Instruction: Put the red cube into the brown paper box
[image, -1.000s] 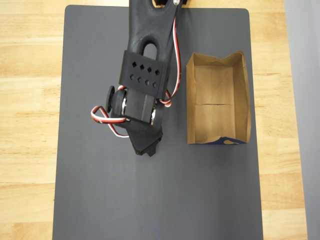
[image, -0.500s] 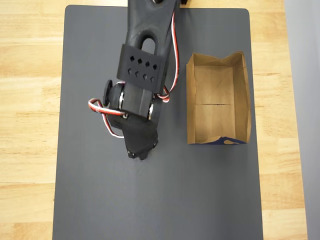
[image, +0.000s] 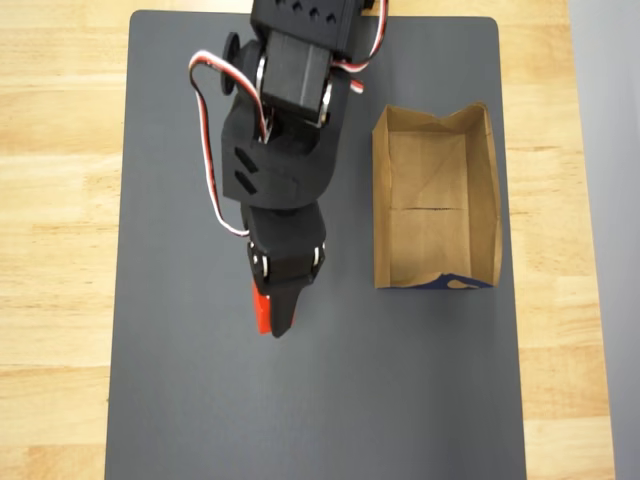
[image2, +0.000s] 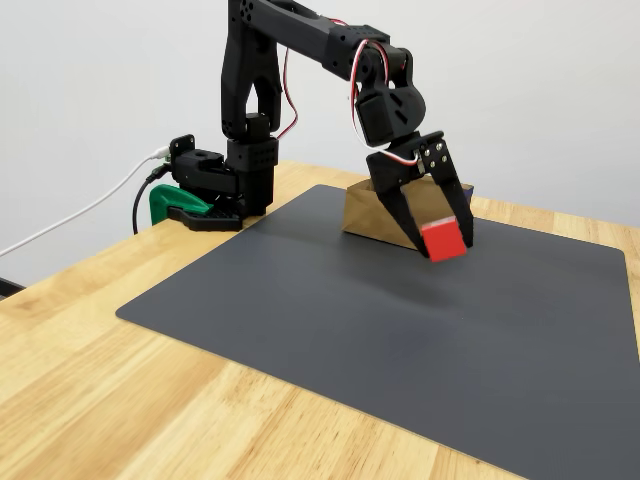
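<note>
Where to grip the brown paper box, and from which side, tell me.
Pinch one long thin upright wall of the brown paper box, coming straight down from above, probably the wall nearest the tool. The box is open-topped, so one finger can drop inside. The tool already holds the red cube.

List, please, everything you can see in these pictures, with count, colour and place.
Cube: one, red, held off the mat between the gripper's fingers.
Box: one, brown paper, open and empty, on the mat right of the arm in the overhead view.
Mat: one, dark grey, on the table.
Table: one, light wood.
Clamp: one, green, at the arm's base.
Arm: one, black, red-and-white wires.
Gripper: one, black, shut on the cube.
</note>
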